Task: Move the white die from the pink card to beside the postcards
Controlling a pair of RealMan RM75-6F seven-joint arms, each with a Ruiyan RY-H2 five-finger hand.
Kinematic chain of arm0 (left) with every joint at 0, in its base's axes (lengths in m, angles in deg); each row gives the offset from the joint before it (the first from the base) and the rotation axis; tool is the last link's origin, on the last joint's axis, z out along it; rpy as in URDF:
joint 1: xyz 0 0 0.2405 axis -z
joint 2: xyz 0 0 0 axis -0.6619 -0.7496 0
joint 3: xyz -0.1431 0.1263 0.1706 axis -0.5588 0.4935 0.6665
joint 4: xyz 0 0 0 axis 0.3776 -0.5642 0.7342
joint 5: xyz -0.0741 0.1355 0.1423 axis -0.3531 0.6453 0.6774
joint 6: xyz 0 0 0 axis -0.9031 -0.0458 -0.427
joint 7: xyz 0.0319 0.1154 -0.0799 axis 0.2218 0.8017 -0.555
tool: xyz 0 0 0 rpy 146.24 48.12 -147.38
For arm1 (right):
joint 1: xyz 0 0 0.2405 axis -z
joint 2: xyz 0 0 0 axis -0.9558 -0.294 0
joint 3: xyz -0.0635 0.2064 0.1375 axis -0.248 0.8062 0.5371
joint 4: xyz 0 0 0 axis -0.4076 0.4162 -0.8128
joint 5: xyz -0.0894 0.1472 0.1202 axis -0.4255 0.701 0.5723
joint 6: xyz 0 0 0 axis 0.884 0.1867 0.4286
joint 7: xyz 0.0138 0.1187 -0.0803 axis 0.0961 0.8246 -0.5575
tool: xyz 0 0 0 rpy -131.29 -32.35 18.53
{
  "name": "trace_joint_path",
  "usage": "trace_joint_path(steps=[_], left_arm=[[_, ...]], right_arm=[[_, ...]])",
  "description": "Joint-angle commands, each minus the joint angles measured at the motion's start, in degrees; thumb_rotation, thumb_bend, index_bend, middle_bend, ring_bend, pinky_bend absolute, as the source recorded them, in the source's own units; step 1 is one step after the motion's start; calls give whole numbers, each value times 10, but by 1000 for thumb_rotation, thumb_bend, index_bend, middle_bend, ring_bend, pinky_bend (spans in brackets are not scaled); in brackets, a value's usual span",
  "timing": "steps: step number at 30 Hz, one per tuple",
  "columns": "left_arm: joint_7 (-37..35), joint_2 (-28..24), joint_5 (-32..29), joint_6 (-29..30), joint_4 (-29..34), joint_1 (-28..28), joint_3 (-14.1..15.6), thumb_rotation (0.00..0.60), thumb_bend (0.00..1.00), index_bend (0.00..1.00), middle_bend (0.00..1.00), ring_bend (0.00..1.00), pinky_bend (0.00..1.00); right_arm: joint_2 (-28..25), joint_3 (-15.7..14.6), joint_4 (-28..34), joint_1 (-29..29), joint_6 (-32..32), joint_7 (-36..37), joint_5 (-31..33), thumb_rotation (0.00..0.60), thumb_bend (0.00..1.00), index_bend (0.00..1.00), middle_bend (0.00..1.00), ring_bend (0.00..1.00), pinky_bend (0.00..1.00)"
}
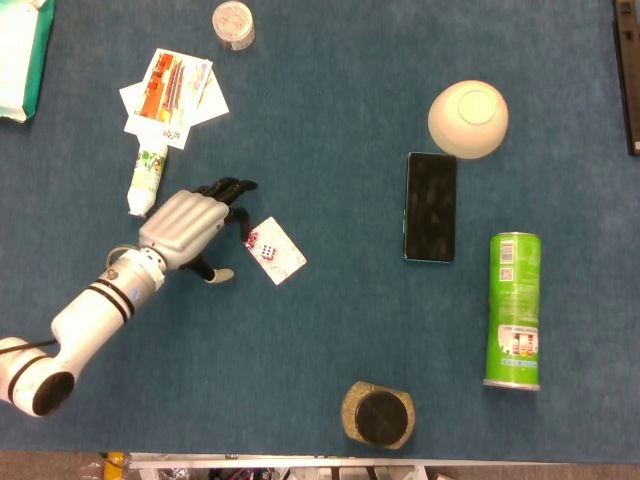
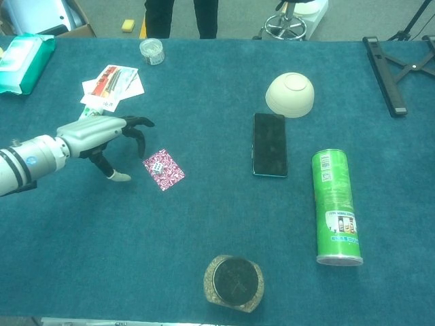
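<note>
A small white die [image 1: 267, 251] [image 2: 157, 166] sits on the pink patterned card [image 1: 279, 255] [image 2: 165, 170] in the left middle of the blue table. My left hand [image 1: 190, 226] [image 2: 102, 135] hovers just left of the card, fingers spread and curled downward, holding nothing; its fingertips [image 1: 243, 187] reach close to the card's edge. The postcards [image 1: 172, 95] [image 2: 111, 83] lie fanned out further back on the left. My right hand is not in either view.
A small white tube [image 1: 146, 176] lies between the postcards and my hand. A clear jar [image 1: 233, 23], a white bowl [image 1: 468, 118], a black phone [image 1: 431, 206], a green can [image 1: 513, 309] lying down, a dark round lid [image 1: 378, 414] and a green wipes pack [image 2: 23, 61] are spread around.
</note>
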Motion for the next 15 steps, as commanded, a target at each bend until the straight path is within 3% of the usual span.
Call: trace_joint_path(steps=[1,15], left_arm=[[1,4,-2,-2,-2,5,0,600,173,444,68,47,199],[37,30,-55,-13,-21,24,-4,600,173,449,57,44,199]], right_arm=[[0,-1,-1,1,1,1,1,600,0,553,407,432,568],[-3,-3,-2,6,7,5,2,600,0,553,407,432,568]])
